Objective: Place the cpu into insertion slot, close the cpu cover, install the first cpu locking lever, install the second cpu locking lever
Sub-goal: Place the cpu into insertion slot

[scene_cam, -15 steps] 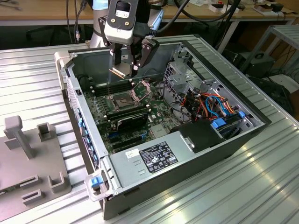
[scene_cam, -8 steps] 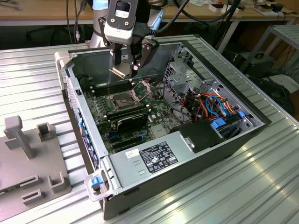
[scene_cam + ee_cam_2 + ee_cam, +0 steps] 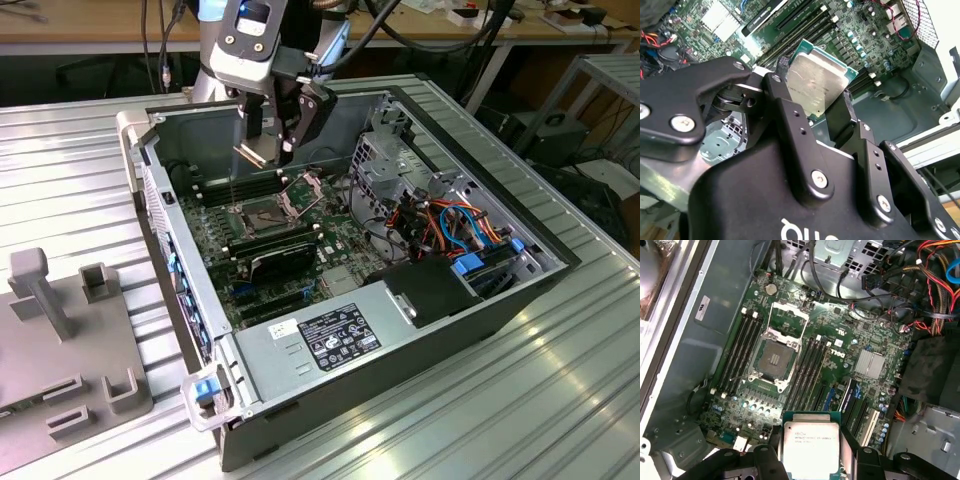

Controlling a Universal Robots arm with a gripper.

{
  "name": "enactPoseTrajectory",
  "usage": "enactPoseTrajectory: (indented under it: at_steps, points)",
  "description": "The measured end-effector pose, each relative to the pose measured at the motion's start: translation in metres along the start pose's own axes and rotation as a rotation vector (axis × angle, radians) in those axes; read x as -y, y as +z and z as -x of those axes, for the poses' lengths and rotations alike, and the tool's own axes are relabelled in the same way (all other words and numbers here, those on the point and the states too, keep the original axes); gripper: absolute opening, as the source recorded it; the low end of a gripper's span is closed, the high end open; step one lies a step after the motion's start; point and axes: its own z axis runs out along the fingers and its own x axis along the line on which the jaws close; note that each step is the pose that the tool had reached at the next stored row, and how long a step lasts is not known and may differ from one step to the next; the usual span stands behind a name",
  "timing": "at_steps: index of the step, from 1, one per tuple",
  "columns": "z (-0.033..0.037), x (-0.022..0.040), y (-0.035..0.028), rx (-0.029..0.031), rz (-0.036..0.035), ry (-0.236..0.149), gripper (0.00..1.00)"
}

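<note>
My gripper [image 3: 263,150] is shut on the cpu [image 3: 250,153], a flat square chip with a silvery top, and holds it by two opposite edges. It hangs above the motherboard, apart from it. In both wrist views the cpu [image 3: 811,442] [image 3: 817,80] sits between the black fingers [image 3: 766,460] [image 3: 790,117]. The insertion slot [image 3: 774,359] [image 3: 262,212] lies bare on the board, a dark square with a metal rim. The cpu cover [image 3: 788,320], a thin metal frame, is swung open off the slot's far edge.
The open computer case [image 3: 170,225] lies on a ribbed metal table [image 3: 500,400]. Long memory slots [image 3: 810,372] flank the socket on both sides. Coloured cables [image 3: 455,225] and a power supply [image 3: 335,335] fill the exterior view's right. A grey fixture [image 3: 60,330] stands at the exterior view's left.
</note>
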Motion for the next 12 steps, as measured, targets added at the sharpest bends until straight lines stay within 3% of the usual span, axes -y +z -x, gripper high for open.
enactPoseTrajectory:
  at_steps: [2, 6, 12]
  points:
    - [0.0000, 0.0000, 0.0000, 0.0018, -0.0009, 0.040, 0.55]
    - [0.0000, 0.0000, 0.0000, 0.0037, -0.0019, 0.083, 0.55]
    - [-0.0002, -0.0001, 0.0003, 0.0039, -0.0020, 0.089, 0.55]
